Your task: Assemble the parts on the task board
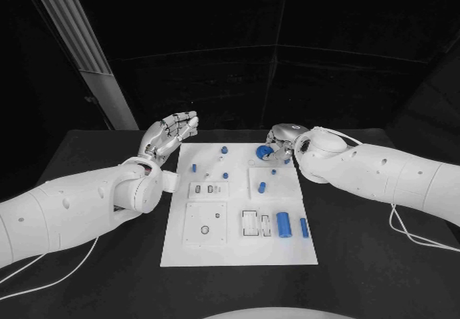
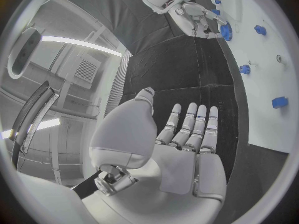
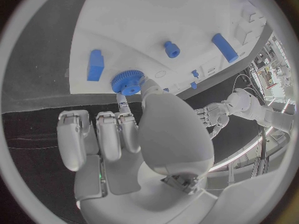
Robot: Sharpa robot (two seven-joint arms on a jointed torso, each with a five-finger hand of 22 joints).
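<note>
The white task board (image 1: 240, 256) lies in the middle of the black table. A blue gear (image 1: 262, 153) sits at the board's far edge, right of centre. My right hand (image 1: 284, 138) reaches down to it, and in the right wrist view the thumb and a finger pinch the gear (image 3: 127, 82) while the other fingers (image 3: 74, 134) stay curled beside it. My left hand (image 1: 171, 135) is raised off the table by the board's far left corner, fingers (image 2: 193, 124) straight and apart, holding nothing. Several small blue parts stand on the board, among them a large cylinder (image 1: 284, 224) near the front.
White insert blocks with slots (image 1: 206, 226) sit on the board's left half. A blue peg (image 3: 171, 49), a blue block and a small round blue part (image 3: 94, 64) stand close to the gear. A white cable (image 1: 412, 232) trails on the table under my right arm. Bare black table (image 1: 86, 146) surrounds the board.
</note>
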